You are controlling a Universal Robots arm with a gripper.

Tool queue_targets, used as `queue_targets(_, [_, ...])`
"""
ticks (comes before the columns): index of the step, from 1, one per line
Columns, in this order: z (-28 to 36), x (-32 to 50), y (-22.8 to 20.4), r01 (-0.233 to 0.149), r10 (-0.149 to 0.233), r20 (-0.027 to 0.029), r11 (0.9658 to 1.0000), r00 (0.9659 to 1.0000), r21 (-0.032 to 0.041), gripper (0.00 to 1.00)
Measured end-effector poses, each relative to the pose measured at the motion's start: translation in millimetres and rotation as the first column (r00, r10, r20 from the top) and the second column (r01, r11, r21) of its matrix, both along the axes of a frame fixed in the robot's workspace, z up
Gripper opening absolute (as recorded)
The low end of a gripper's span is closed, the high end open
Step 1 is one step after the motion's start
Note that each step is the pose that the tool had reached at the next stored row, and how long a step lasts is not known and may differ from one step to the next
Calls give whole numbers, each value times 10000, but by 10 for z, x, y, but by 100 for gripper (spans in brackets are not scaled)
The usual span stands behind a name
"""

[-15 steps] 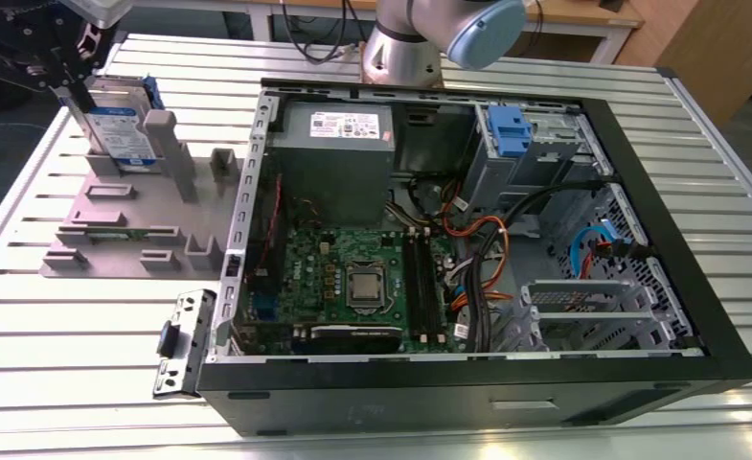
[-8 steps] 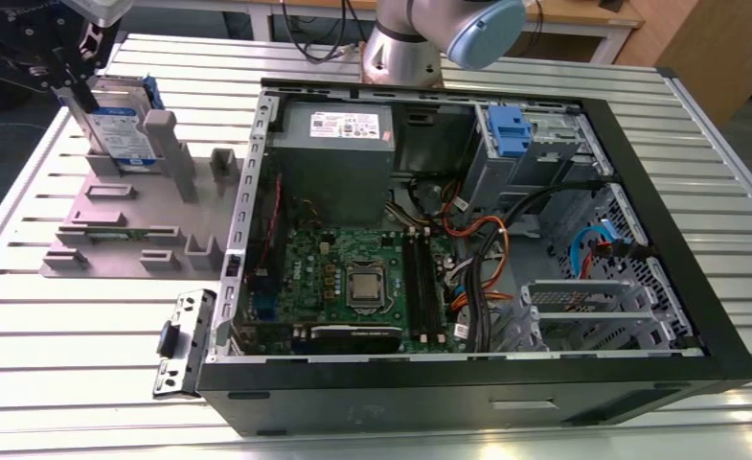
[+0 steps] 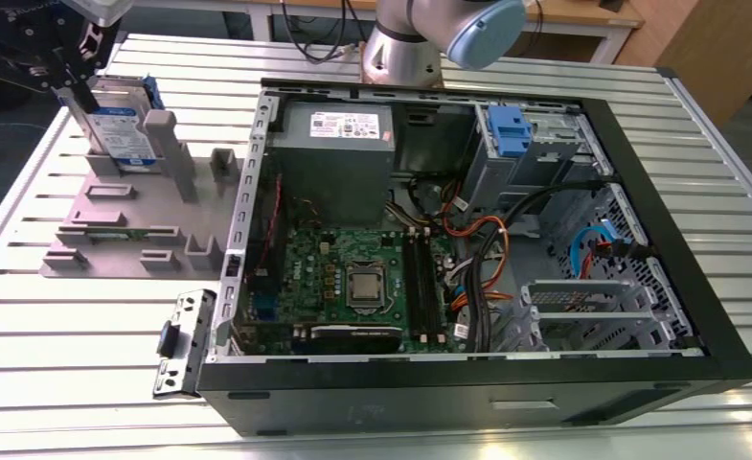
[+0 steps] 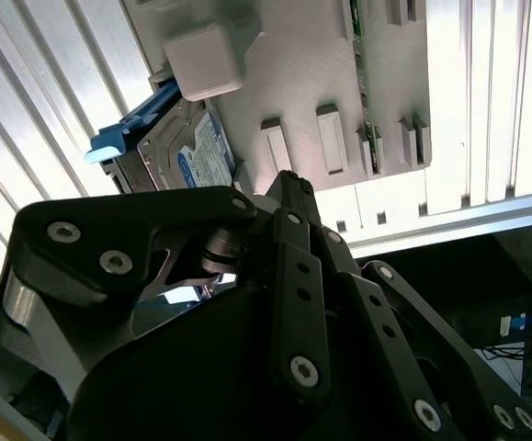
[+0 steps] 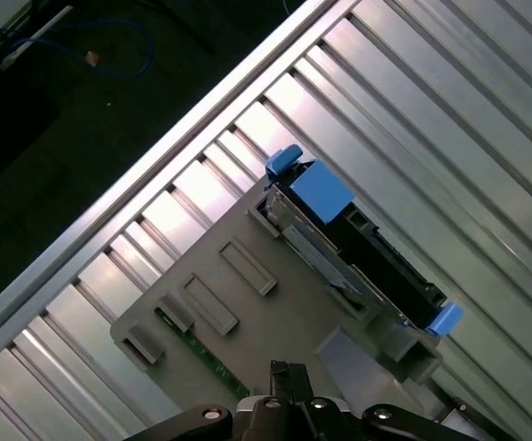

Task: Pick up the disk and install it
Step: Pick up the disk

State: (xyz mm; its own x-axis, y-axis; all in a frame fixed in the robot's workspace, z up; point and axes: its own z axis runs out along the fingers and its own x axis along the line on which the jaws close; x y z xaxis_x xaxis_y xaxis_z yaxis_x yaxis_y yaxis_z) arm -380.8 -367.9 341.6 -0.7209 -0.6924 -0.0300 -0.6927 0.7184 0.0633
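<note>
1 disk [image 3: 123, 134] on the scene: stands on edge in a slot at the far end of 1 grey fixture plate [image 3: 107, 225], toward the exterior view's left. Shows a white-and-blue label on a silver body framed by a blue bracket. Appears edge-on in the first wrist view [image 5: 325, 197] and label-side in the second wrist view [image 4: 199, 152]. Not yet in the case.

1 open computer case [image 3: 689, 278] lies on its side on the slatted aluminium table [image 3: 43, 383], just beside the fixture plate on the exterior view's right. Holds 1 grey power supply [image 3: 330, 144], 1 green motherboard [image 3: 337, 254], 1 drive cage with a blue latch [image 3: 510, 129], plus orange, black and blue cables [image 3: 478, 230]. 1 loose metal bracket [image 3: 184, 343] lies flat on the table near the case's front corner.

1 robot arm [image 3: 408, 43]: base column behind the case, blue-capped joint above it. 1 black gripper [image 3: 79, 96] points down beside the disk. Shut on nothing; cannot tell whether touching the disk.
</note>
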Motion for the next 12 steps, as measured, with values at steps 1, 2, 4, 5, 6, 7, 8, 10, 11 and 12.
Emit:
queue_targets(1, [0,0,0,-17,17,1,10000,10000,0,10])
queue_targets(2, [0,0,0,-34,34,1,10000,10000,0,10])
queue_targets(4, [0,0,0,-77,77,0,10000,10000,0,10])
queue_targets(5, [0,0,0,-112,112,1,9999,9999,0,10])
queue_targets(6, [0,0,0,-149,149,1,9999,9999,0,10])
queue_targets(7, [0,0,0,-182,182,1,9998,9998,0,10])
queue_targets(8, [0,0,0,-217,217,0,9998,9998,0,10])
queue_targets(10, [0,0,0,-275,275,0,9996,9996,0,10])
queue_targets(11, [0,0,0,-301,301,1,9995,9995,0,10])
queue_targets(12, [0,0,0,-325,325,1,9995,9995,0,10])
